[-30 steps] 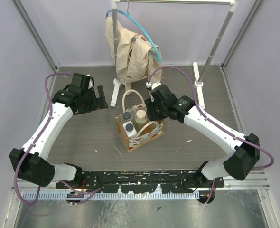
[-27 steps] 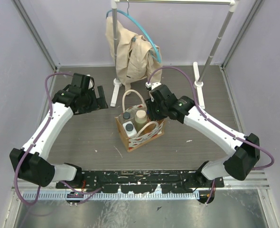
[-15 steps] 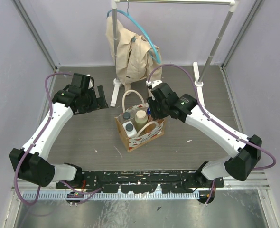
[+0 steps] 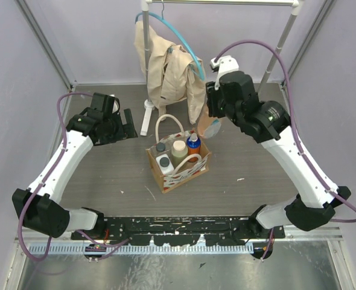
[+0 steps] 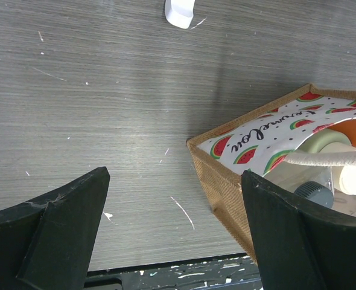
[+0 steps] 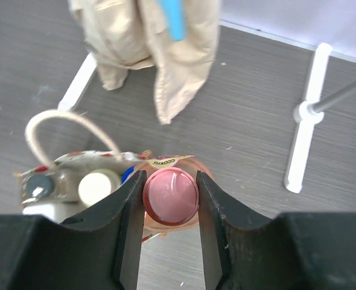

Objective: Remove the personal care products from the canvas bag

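Black left gripper (image 4: 127, 124) sits left of the canvas bag (image 4: 187, 174), fingers spread wide, holding nothing. Bag is mid-table and upright with four bottles inside: dark-capped clear bottle (image 4: 160, 147), white rectangular bottle (image 4: 165, 162), cream-lidded beige bottle (image 4: 178, 147), blue-capped orange bottle (image 4: 193, 143). Change over the last second: right gripper (image 6: 170, 181) was down at the bag's far-right corner, now raised toward the beige jacket (image 4: 166, 72), clamped on the pink-capped peach bottle (image 4: 209, 128) (cap between the fingers in the wrist view). One out, four left; set-down likely next.
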You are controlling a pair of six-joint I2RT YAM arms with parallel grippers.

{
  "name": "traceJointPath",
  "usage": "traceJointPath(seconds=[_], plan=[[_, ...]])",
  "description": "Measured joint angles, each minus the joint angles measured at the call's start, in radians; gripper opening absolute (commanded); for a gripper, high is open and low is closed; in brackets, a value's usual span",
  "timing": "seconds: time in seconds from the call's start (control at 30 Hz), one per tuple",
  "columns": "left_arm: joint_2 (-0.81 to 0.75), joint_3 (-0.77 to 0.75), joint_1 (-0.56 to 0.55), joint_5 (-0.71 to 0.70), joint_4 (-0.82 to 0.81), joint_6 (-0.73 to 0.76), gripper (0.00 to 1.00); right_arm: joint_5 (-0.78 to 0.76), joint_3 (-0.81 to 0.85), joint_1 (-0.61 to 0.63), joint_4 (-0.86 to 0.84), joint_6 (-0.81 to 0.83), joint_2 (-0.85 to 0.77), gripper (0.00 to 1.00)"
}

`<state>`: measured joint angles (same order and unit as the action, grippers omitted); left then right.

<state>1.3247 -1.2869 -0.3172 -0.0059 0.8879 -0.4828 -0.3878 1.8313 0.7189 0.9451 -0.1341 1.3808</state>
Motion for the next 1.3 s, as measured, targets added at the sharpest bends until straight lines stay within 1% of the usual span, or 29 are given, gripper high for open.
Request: traceJointPath(seconds=[0.13, 0.23, 0.37, 0.57, 0.63, 0.67, 0.8, 0.87, 0.9, 0.97, 1.0, 1.03, 1.07, 1.13, 1.2, 1.23, 1.3], plan=[[0.0, -0.005, -0.003, 0.0, 0.001, 0.0, 0.98, 0.011, 0.008, -0.121, 0.0, 0.013, 0.0, 0.16], [0.0, -0.007, -0.006, 0.0, 0.0, 0.0, 0.98, 0.03, -0.038, -0.214, -0.019, 0.021, -0.005, 0.17], [0.004, -0.007, -0.008, 0.001, 0.0, 0.0, 0.98, 0.04, -0.206, -0.31, -0.116, 0.031, -0.021, 0.17], [0.014, -0.007, -0.013, 0.005, 0.0, 0.0, 0.98, 0.101, -0.528, -0.428, -0.307, 0.023, -0.021, 0.16], [0.014, -0.008, -0.016, 0.004, 0.0, 0.0, 0.98, 0.117, -0.602, -0.464, -0.356, 0.015, -0.018, 0.16], [0.014, -0.008, -0.018, 0.004, 0.0, 0.0, 0.98, 0.119, -0.629, -0.477, -0.378, 0.01, -0.017, 0.16], [0.014, -0.008, -0.019, 0.004, 0.0, 0.0, 0.98, 0.122, -0.658, -0.505, -0.474, -0.003, -0.017, 0.17], [0.014, -0.008, -0.021, 0.005, 0.0, 0.0, 0.98, 0.125, -0.67, -0.504, -0.503, -0.008, -0.017, 0.23], [0.014, -0.008, -0.021, 0.005, 0.0, 0.0, 0.98, 0.129, -0.675, -0.504, -0.512, -0.012, -0.015, 0.29], [0.014, -0.008, -0.023, 0.005, 0.0, 0.0, 0.98, 0.135, -0.68, -0.504, -0.523, -0.019, -0.013, 0.45], [0.014, -0.008, -0.024, 0.005, 0.0, 0.0, 0.98, 0.135, -0.681, -0.503, -0.526, -0.02, -0.013, 0.57], [0.014, -0.008, -0.026, 0.005, 0.0, 0.0, 0.98, 0.136, -0.682, -0.503, -0.527, -0.022, -0.013, 0.67], [0.014, -0.008, -0.026, 0.005, 0.0, 0.0, 0.98, 0.135, -0.682, -0.503, -0.532, -0.026, -0.013, 0.75], [0.014, -0.008, -0.026, 0.005, 0.0, 0.0, 0.98, 0.135, -0.681, -0.503, -0.557, -0.027, -0.014, 0.87], [0.014, -0.008, -0.026, 0.005, 0.0, 0.0, 0.98, 0.134, -0.679, -0.502, -0.573, -0.024, -0.016, 0.95], [0.014, -0.008, -0.026, 0.005, 0.0, 0.0, 0.98, 0.132, -0.678, -0.502, -0.573, -0.025, -0.018, 0.98], [0.014, -0.008, -0.027, 0.005, 0.0, -0.001, 0.98, 0.126, -0.675, -0.494, -0.564, -0.019, -0.027, 0.98]])
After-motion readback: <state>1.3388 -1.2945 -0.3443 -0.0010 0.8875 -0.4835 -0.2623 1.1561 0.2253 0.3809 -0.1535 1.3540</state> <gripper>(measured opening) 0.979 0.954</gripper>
